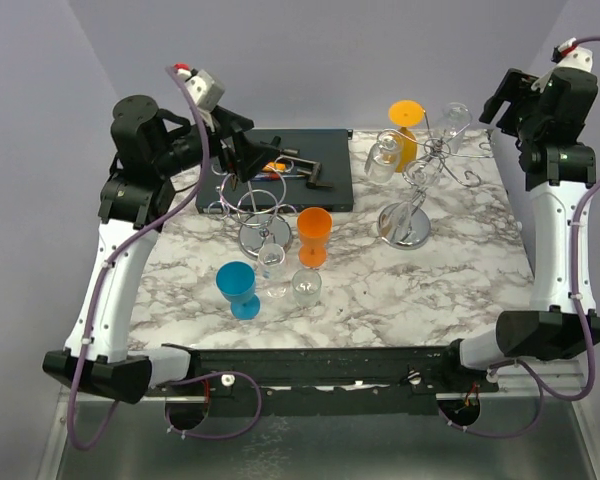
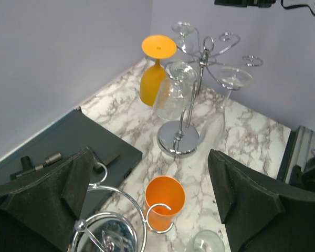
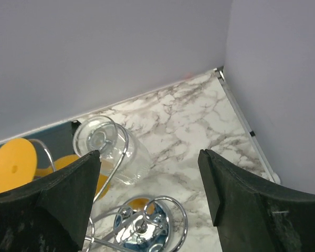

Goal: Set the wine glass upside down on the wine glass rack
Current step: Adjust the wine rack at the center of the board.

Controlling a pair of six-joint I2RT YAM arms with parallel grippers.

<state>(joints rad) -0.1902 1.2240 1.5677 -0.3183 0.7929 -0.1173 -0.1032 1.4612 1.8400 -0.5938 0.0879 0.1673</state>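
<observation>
Two chrome wine glass racks stand on the marble table: the left rack (image 1: pixel 254 203) and the right rack (image 1: pixel 417 178). The right rack holds an upside-down orange glass (image 1: pixel 405 128) and three upside-down clear glasses (image 1: pixel 383 158). An upright orange glass (image 1: pixel 314 236), a blue glass (image 1: pixel 239 290) and two clear glasses (image 1: pixel 306 287) stand in the middle. My left gripper (image 1: pixel 242 152) is open and empty above the left rack (image 2: pixel 107 223); the orange glass (image 2: pixel 164 202) lies below it. My right gripper (image 1: pixel 503 100) is open and empty, high over the right rack (image 3: pixel 142 227) and a hanging clear glass (image 3: pixel 114 153).
A dark flat case (image 1: pixel 280 170) with small tools lies at the back left, partly under the left rack. The walls close in at the back and right. The table's right edge (image 3: pixel 241 118) is close to the right rack.
</observation>
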